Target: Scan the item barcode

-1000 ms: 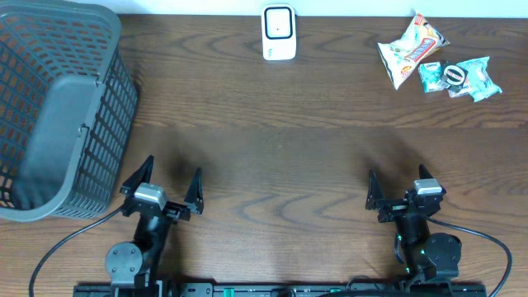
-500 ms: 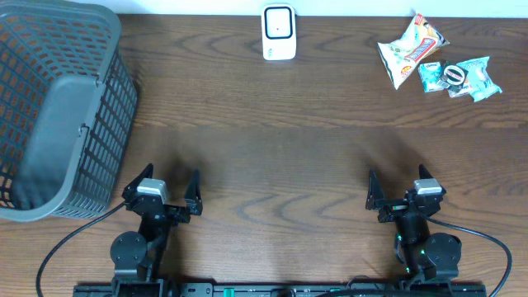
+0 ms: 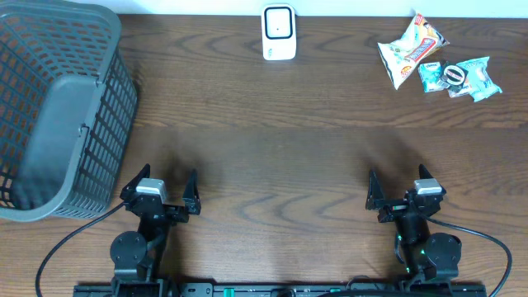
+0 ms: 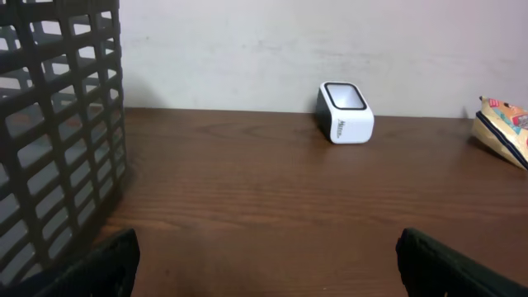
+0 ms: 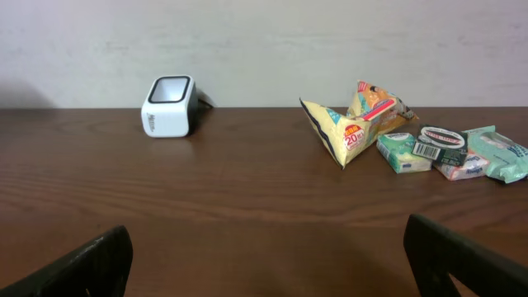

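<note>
Mock shop checkout built on robot test bench. Retail cues: white barcode scanner (image 3: pixel 279 31) at far table edge, grey plastic shopping basket (image 3: pixel 115 124) at left, yellow snack bag (image 3: pixel 410 49) and teal sachets (image 3: pixel 470 78) heaped at far right. Lab cues: left arm (image 3: pixel 136 243) and right arm (image 3: pixel 425 243) mounted on black rail (image 3: pixel 247 289) along near edge. Surroundings plain: dark wood-grain table (image 3: pixel 289 148), blank off-white wall (image 4: pixel 247 41) behind.

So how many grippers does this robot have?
2. The left gripper sits near the table front edge, beside the grey basket. The right gripper sits along the same edge, further right. Both are open, holding nothing.
</note>
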Controlling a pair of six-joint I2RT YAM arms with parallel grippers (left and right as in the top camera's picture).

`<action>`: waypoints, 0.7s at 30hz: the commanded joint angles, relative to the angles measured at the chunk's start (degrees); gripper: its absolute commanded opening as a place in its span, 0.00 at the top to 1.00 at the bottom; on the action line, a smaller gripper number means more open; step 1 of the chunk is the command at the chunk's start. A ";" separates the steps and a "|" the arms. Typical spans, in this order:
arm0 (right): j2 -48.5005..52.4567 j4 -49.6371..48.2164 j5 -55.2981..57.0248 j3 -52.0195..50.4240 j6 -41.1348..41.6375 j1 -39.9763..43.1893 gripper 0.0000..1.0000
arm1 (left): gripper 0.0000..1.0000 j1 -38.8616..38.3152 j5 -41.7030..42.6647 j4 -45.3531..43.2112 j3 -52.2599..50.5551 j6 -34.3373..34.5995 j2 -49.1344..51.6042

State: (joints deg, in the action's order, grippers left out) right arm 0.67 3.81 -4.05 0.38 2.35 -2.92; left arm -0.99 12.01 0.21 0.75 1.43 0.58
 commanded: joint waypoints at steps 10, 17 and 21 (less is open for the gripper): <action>-0.39 0.28 0.46 -0.07 0.59 0.24 0.01 | 0.02 -0.33 0.02 3.02 -0.52 -1.20 -0.48; -0.39 0.28 0.46 -0.07 0.59 0.24 0.01 | 0.02 -0.33 -3.96 3.45 -0.52 -1.20 -0.48; -0.39 0.28 0.46 -0.07 0.59 0.24 0.01 | 0.02 -0.33 -4.39 3.52 -0.52 -1.20 -0.50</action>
State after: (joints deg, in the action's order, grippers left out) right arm 0.67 3.81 -4.05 0.38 2.35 -2.92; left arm -0.99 8.73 1.13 1.02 1.21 0.58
